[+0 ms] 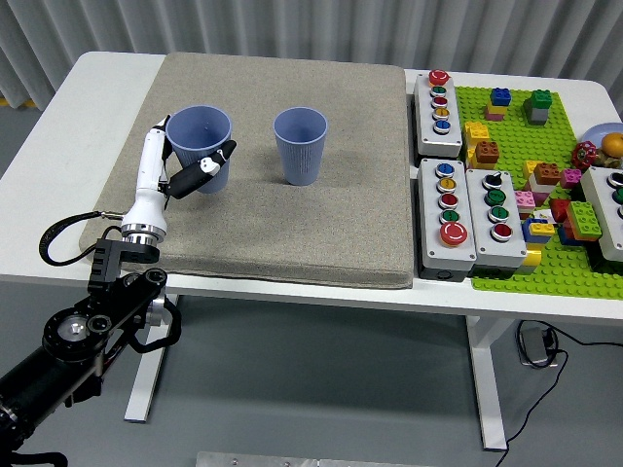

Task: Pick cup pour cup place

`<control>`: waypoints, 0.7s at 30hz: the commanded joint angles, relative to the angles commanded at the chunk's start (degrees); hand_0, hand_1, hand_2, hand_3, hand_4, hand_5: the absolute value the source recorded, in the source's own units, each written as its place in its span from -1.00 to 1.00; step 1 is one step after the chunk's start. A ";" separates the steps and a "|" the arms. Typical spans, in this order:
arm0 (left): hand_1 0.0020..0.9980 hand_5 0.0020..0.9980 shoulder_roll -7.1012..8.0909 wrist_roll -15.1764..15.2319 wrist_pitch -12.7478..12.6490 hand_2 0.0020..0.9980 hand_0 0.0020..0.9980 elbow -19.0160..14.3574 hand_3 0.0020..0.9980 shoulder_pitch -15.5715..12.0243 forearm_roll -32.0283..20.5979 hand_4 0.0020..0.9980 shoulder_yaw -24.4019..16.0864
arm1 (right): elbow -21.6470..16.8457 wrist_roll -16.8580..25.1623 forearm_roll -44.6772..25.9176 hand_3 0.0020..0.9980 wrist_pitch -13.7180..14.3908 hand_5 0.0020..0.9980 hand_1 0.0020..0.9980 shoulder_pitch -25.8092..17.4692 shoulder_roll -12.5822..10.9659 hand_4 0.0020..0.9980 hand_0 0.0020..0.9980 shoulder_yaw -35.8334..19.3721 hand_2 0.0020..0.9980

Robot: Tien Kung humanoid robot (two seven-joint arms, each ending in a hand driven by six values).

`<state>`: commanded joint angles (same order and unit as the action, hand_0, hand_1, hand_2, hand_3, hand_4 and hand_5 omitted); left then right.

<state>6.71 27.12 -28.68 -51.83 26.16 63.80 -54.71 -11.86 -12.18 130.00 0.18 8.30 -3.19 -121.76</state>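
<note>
While the left hand [187,170] reaches in from the lower left of the frame, its fingers [200,165] grip a blue cup [199,148] upright at left centre over the grey mat [273,204]. Just right of it, a second blue cup [300,145] stands on the mat, apart from the first, with button boxes [458,185] farther right on the white tabletop [58,165].

slim white left hand [180,167] with black fingertips, silver wrist ring, black jointed arm [83,336] with round silver caps, looping black cable [60,236]
</note>
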 joint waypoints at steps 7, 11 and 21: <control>0.01 -0.36 -2.37 0.30 0.53 0.07 0.02 5.01 0.05 0.59 0.38 0.63 0.14 | -0.02 -0.13 0.00 0.19 0.04 -0.51 0.32 -0.02 0.10 -1.00 0.38 0.13 0.21; 0.01 -0.36 -3.25 0.39 0.55 0.07 0.02 5.82 0.05 0.86 1.05 0.63 0.12 | -0.03 -0.17 0.00 0.19 -0.02 -0.51 0.32 0.03 0.14 -1.00 0.38 0.12 0.21; 0.04 -0.34 -4.03 0.39 1.56 0.11 0.06 6.05 0.09 0.29 1.99 0.62 -0.86 | 0.00 -0.16 0.00 0.20 -0.09 -0.51 0.32 0.01 0.17 -1.00 0.38 0.04 0.21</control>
<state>2.68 27.50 -27.12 -45.79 26.45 65.80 -55.57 -11.86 -12.35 130.00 0.09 8.31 -3.02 -121.71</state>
